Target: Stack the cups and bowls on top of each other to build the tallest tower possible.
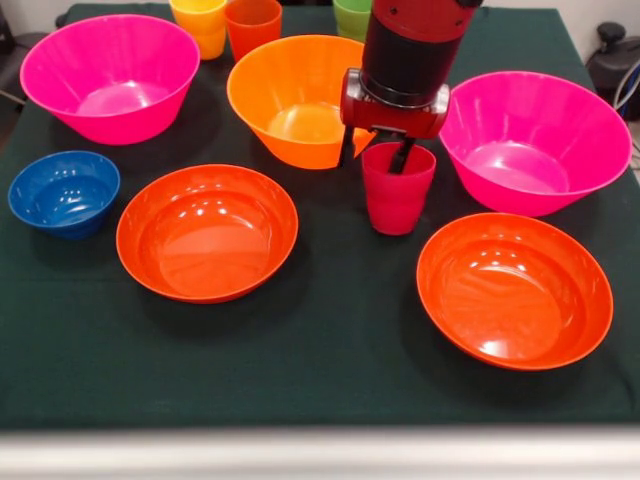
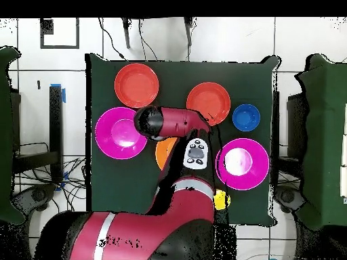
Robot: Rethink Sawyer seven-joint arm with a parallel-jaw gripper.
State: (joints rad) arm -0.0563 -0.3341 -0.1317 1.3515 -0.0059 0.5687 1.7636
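Note:
The red cup stands upright on the green cloth, in front of the large orange bowl. My gripper is at the cup's rim and open: one finger is outside its left wall and the other is inside the cup. The yellow cup, orange cup and green cup stand at the far edge. The blue bowl sits at the left. Nothing is stacked. In the overhead view my arm hides the red cup and the gripper.
Two large pink bowls flank the orange bowl. Two shallow red-orange bowls lie nearer the front edge. In the overhead view the pink bowls and the blue bowl show beside my arm.

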